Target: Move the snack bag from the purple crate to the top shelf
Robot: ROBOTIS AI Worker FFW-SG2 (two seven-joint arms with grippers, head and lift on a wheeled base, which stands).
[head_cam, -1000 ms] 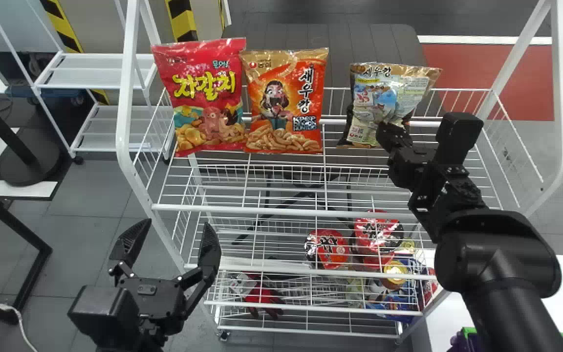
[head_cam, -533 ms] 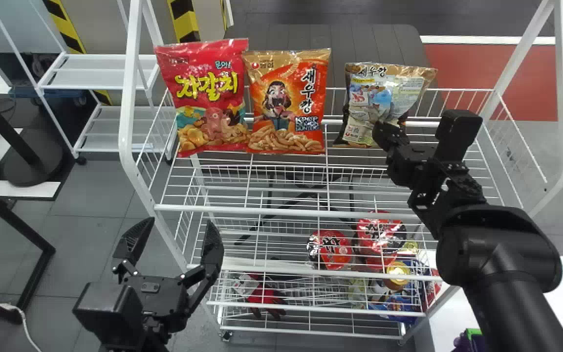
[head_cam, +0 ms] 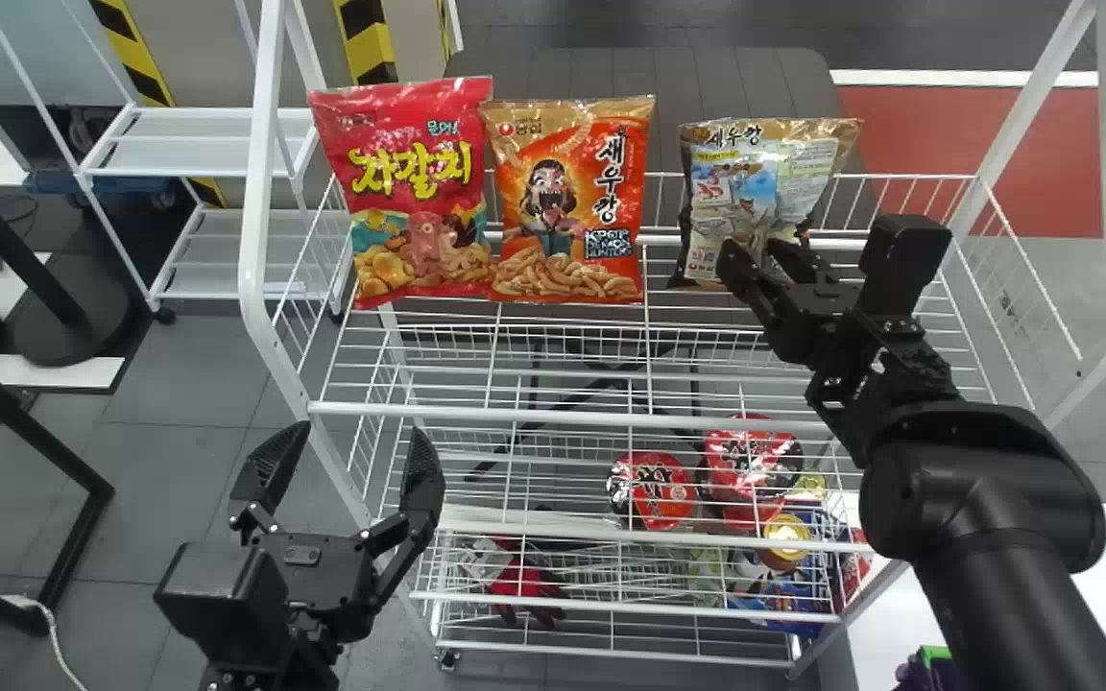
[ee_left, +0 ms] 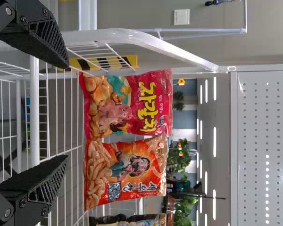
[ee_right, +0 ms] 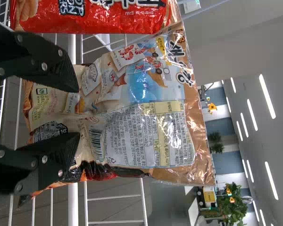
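At the top shelf's (head_cam: 534, 415) far right, the right gripper's (head_cam: 752, 251) fingers stand modestly apart at the upright snack bag (head_cam: 740, 182); near left, the left gripper (head_cam: 359, 438) gapes wide.

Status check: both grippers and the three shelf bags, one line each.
Gold-brown plastic snack bag, upright on white wire top shelf, creased low, barcode side out
Black right gripper, jaws apart at that bag
Black left gripper, jaws apart, empty
Red plastic bag, upright
Orange plastic bag, upright
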